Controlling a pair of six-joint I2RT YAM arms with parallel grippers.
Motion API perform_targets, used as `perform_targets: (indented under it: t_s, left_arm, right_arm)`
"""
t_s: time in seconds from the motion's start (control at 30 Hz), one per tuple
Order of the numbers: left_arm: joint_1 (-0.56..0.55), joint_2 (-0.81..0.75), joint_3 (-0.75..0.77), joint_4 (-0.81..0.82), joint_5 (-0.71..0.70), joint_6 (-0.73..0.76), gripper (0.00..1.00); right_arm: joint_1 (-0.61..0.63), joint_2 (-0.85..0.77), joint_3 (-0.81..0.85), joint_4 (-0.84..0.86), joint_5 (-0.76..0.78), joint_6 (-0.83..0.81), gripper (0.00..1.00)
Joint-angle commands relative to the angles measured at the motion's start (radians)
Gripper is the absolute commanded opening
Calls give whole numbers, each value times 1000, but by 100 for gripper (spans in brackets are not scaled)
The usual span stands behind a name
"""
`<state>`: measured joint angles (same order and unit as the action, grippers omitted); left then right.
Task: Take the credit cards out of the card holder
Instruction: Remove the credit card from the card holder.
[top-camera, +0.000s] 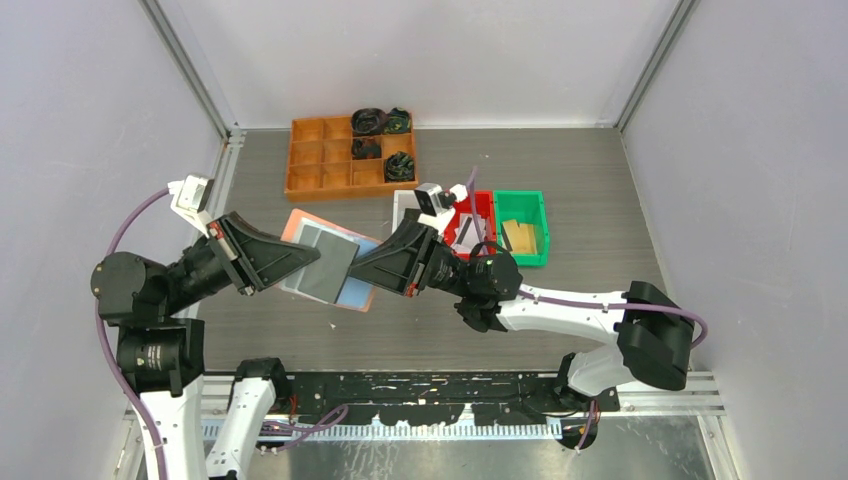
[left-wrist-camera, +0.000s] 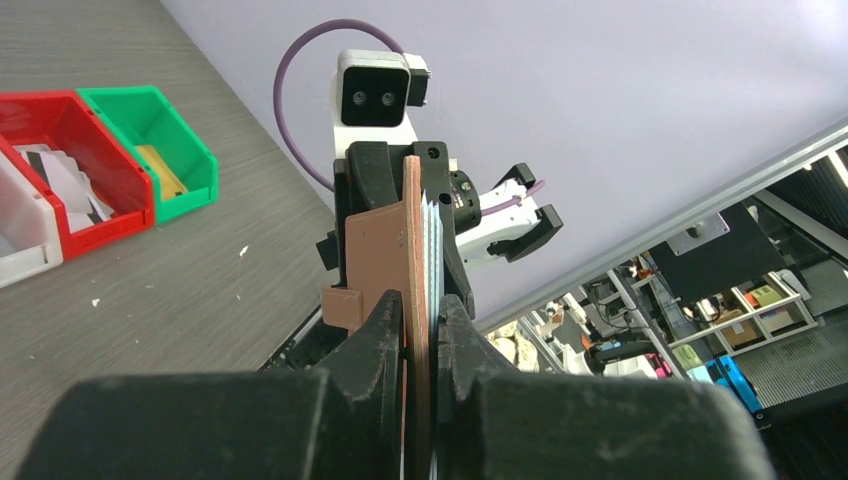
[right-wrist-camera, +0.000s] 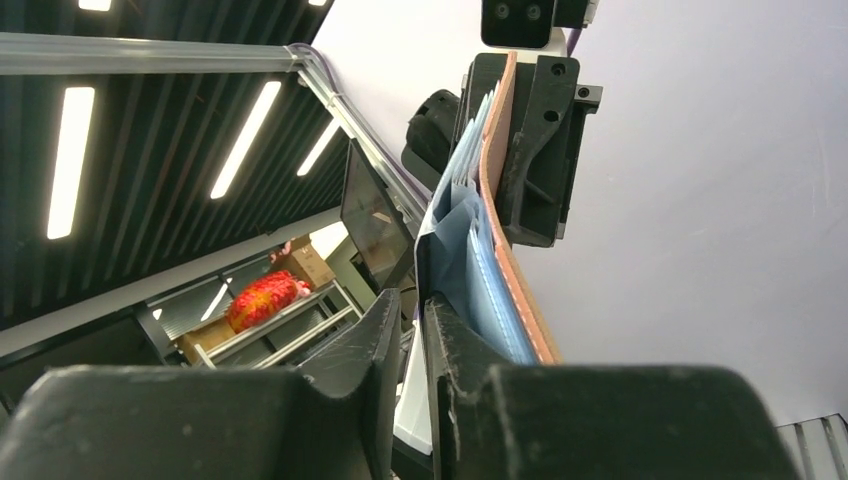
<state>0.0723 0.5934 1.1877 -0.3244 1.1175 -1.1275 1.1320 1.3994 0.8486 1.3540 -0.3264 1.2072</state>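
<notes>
L gripper (top-camera: 308, 260) (left-wrist-camera: 418, 310) is clamped on the holder (top-camera: 356, 291) (left-wrist-camera: 375, 250): jaws narrow, salmon cover betw. the pads, blue pockets on the far-pad side. Holder hangs open and tilted above the table (top-camera: 560, 180), stretched betw. the two grippers.

R gripper (top-camera: 356, 266) (right-wrist-camera: 408, 305) comes in opposite, tips nearly meeting L's. Jaws narrow; a dark card (top-camera: 325, 262) (right-wrist-camera: 419, 255) runs edge-on into the gap, so the grip looks to be on the card, not the pockets. Holder's blue pockets (right-wrist-camera: 490, 270) sit just outside the R jaws, cover beyond.

Behind R gripper: red bin (top-camera: 483, 205) and green bin (top-camera: 522, 205), both w/ cards inside. Orange tray (top-camera: 320, 165) further back.
</notes>
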Motion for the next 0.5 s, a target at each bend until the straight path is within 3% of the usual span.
perform_targets:
  t_s: [0.0,0.17,0.37,0.47]
  left_arm:
    - [2,3,12,58,-25,-8,0]
    - [3,-1,16,53,-23,0,0]
    - [2,3,29,42,-20,6,0]
    - [3,8,37,43,-20,6,0]
  right_arm:
    - [9,-44,23,77,-25,-1,21]
    - [8,-23,48,77,-29,7,19]
    - [9,-27,37,77,-26,1,1]
    - [8,-44,10,76,-10,-9,1]
